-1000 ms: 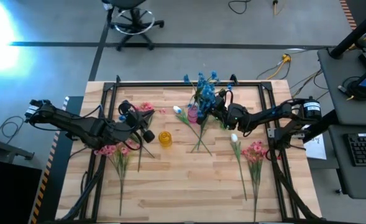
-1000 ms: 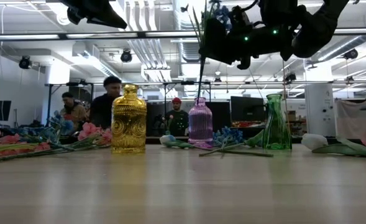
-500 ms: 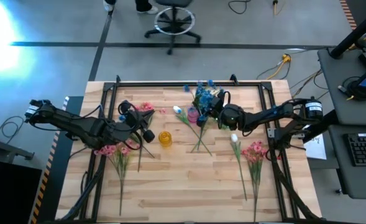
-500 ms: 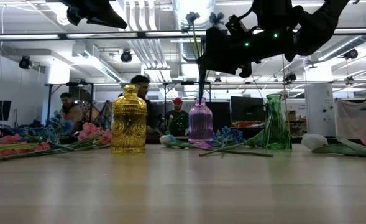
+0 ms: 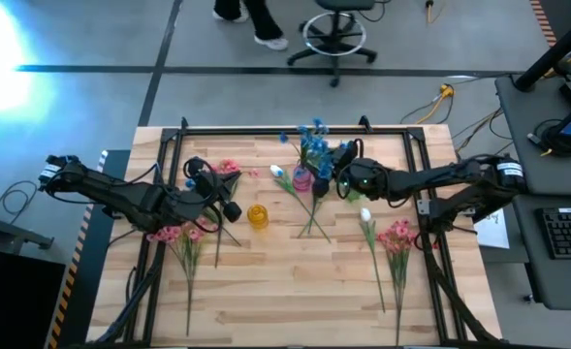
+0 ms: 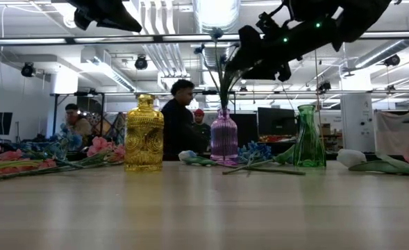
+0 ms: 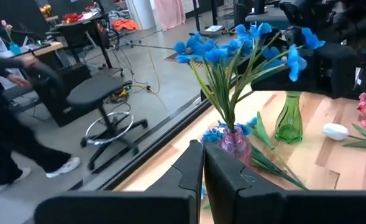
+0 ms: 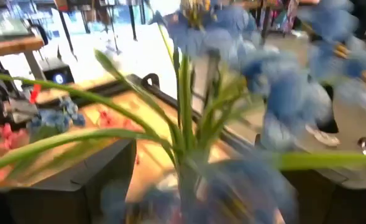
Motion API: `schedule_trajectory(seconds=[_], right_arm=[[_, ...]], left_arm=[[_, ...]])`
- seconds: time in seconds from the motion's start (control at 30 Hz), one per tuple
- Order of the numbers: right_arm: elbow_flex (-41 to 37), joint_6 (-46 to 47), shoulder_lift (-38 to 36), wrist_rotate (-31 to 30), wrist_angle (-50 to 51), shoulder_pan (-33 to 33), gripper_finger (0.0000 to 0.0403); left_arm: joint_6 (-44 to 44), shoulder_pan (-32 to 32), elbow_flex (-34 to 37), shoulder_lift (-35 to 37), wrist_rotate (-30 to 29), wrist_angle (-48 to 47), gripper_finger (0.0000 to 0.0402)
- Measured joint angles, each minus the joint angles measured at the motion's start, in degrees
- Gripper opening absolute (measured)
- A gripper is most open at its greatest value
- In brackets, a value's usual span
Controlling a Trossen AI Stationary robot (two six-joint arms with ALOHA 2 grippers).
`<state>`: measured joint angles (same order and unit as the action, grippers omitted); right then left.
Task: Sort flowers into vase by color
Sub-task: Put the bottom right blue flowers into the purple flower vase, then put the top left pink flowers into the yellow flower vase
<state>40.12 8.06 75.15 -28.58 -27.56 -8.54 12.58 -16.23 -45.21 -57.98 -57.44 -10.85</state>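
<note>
One blue-blossomed spray [image 7: 232,62] is stood in the purple glass vase [image 7: 234,144], just ahead of the right claw [image 5: 335,177], seen spread apart; pink sprays [image 5: 397,242] are left lying beyond.

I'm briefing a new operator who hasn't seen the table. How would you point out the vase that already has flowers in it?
Start at the wooden table and look along its far half, where three small vases stand. The purple vase is the middle one, between the gold vase and the green vase. It alone holds a blue flower spray.
</note>
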Motion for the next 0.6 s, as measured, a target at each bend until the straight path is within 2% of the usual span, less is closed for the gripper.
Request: schedule_trajectory(seconds=[0.13,0.23,0.6], right_arm=[[0.0,2.49,-3.46,0.11,8.37,0.02,0.0335],[0.0,4.06,-5.36,0.26,13.9,0.21,0.0338],[0.0,6.57,-11.36,0.56,29.97,4.85,0.0338]], left_arm=[[4.62,0.0,0.0,0.0,0.4,-1.77,0.0],[9.94,0.0,-0.02,0.0,2.86,-5.17,0.0],[37.65,0.0,-0.02,0.0,13.52,-17.89,0.0]])
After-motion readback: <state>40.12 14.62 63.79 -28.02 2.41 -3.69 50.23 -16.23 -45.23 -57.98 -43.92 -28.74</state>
